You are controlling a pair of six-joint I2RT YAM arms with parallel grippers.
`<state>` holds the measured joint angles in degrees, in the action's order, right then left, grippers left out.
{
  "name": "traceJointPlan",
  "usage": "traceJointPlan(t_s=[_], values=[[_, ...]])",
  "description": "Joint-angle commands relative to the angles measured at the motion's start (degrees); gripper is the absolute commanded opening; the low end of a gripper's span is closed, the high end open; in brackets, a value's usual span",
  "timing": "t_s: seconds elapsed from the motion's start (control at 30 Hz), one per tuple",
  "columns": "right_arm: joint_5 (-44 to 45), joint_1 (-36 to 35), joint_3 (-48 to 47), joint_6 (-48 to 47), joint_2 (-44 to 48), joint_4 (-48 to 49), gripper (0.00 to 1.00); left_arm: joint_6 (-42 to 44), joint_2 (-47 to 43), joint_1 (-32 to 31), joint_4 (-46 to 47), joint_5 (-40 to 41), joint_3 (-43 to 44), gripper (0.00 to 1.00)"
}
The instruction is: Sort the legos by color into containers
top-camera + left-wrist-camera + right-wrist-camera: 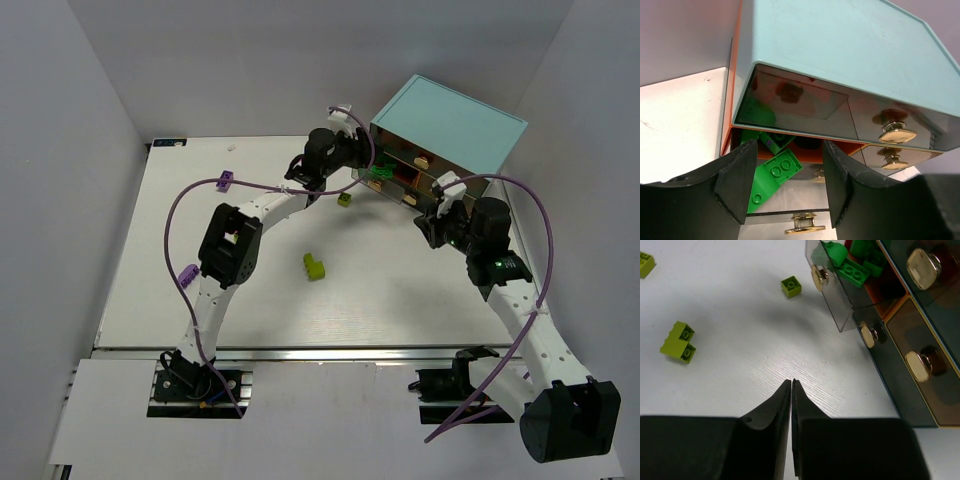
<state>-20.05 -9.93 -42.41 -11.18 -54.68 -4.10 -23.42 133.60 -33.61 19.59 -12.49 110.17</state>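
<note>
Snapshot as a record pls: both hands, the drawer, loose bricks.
left hand: open, at the pulled-out drawer
open drawer: holds green bricks
right hand: shut, empty, over the table
lime bricks: three loose on the table, none in a hand
cabinet: far right of the table

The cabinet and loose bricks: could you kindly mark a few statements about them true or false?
1. The open drawer holds green bricks. True.
2. The right pincer grips a brick. False: it is shut but empty, above the table.
3. The left pincer is open at the open drawer. True.
4. The table holds no loose bricks. False: three lime bricks lie on it in the right wrist view.
</note>
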Motion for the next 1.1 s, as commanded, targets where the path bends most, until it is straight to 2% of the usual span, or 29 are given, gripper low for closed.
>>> traceJointPlan(t_s=[0.0,0.1,0.13,0.17,0.2,0.27,0.3,0.33,0.37,0.4,0.47,0.5,0.57,0.7,0.8,1.07], values=[[-6.4,0.4,0.5,-5.2,1.2,1.0,0.1,-1.1,-8.2,-0.3,2.7,-0.6,-2.5,0.63],[-12.4,0.0,2.0,-14.1,1.7,-0.1,0.14,-2.4,-17.9,0.2,2.5,-0.8,-7.8,0.34],[-13.3,0.0,2.9,-15.6,1.6,-0.1,0.12,-3.0,-20.8,0.8,1.9,-0.8,-13.2,0.11],[-13.9,-0.5,2.9,-17.0,1.5,-0.2,0.09,-3.4,-23.9,0.8,0.3,-0.2,-16.4,0.03],[-13.6,-0.8,3.0,-19.2,1.3,-0.3,0.07,-3.1,-30.9,0.8,-0.7,0.4,-19.9,0.0],[-11.9,-2.3,1.5,-19.8,-0.2,-0.1,0.0,-2.1,-37.5,1.3,-5.2,1.7,-30.2,0.0],[-10.0,-2.9,0.5,-20.9,-0.9,-0.6,0.0,-0.9,-43.7,1.3,-7.2,1.7,-33.4,0.01],[-8.8,-4.3,-1.2,-21.5,-2.9,-1.0,0.0,-0.5,-46.6,1.3,-12.6,1.7,-38.4,0.11],[-6.9,-4.7,-2.1,-21.9,-4.1,-1.0,0.0,0.0,-49.1,1.3,-15.3,2.2,-40.8,0.35],[-3.6,-5.3,-3.2,-22.0,-5.6,-1.1,0.0,1.4,-54.3,1.3,-17.6,2.0,-43.2,0.43],[0.6,-7.1,-6.6,-22.0,-10.8,-1.1,0.0,2.8,-59.0,1.3,-23.4,1.9,-50.4,0.58],[1.8,-7.8,-7.8,-21.6,-14.5,-1.1,0.0,4.3,-63.4,1.3,-25.0,1.7,-52.4,0.62],[5.3,-10.3,-11.6,-20.8,-18.3,-1.1,0.0,6.6,-67.6,1.3,-27.9,1.4,-58.6,0.67],[12.9,-13.5,-18.8,-19.1,-27.9,-1.5,0.0,12.3,-76.5,0.2,-29.2,8.0,-66.3,0.83],[19.8,-15.0,-24.3,-18.5,-37.0,-1.8,0.0,15.3,-79.4,0.2,-31.1,9.9,-65.4,0.86],[43.0,-16.5,-34.7,-17.6,-50.3,2.6,0.0,15.7,-83.6,0.2,-32.1,11.1,-65.7,0.9]])
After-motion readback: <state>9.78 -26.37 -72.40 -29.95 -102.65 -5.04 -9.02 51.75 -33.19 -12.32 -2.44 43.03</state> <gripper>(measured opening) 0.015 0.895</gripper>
